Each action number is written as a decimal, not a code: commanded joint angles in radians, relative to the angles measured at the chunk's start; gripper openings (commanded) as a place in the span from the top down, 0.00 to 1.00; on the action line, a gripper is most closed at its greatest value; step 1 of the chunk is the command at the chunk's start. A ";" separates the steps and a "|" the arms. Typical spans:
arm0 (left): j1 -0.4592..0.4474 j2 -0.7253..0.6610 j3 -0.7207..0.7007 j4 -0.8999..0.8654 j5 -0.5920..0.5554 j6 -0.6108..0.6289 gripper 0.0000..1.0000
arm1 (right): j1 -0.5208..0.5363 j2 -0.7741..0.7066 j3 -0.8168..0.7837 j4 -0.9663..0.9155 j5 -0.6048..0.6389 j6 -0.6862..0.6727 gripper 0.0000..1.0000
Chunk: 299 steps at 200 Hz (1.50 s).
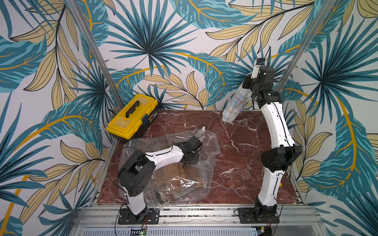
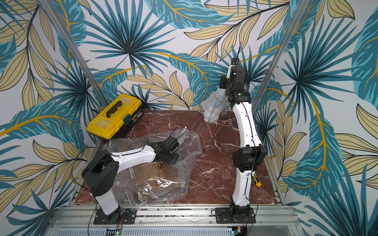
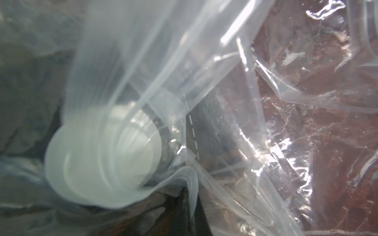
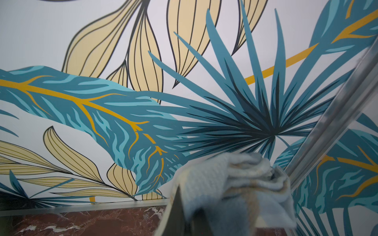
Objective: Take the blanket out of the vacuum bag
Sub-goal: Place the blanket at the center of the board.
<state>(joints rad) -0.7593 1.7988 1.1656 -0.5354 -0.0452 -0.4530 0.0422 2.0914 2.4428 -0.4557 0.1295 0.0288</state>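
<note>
**Blanket clear of the bag, hanging from the right hand at the far right corner.**

Near left: vacuum bag lies crumpled and slack on the red marble worktop, from the near edge towards the middle. Its round white valve shows in the left wrist view. Left hand sits low on the bag, fingers together, film bunched round it; pinched or not, cannot tell. Far left corner: yellow toolbox, lid down. Far right corner: right hand up high, clamped on the top of the pale checked blanket. The blanket hangs well apart from the bag, its lower end near the far edge; touching the worktop or not, unclear.
</note>
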 commanded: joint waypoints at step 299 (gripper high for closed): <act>-0.034 0.154 0.071 0.032 0.149 0.057 1.00 | -0.190 -0.453 -1.269 0.087 0.271 0.130 1.00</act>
<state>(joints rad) -0.7731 1.9137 1.2316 -0.4911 0.0528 -0.4110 -0.1436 1.6981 1.2194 -0.3344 0.3363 0.1177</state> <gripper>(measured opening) 0.044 0.056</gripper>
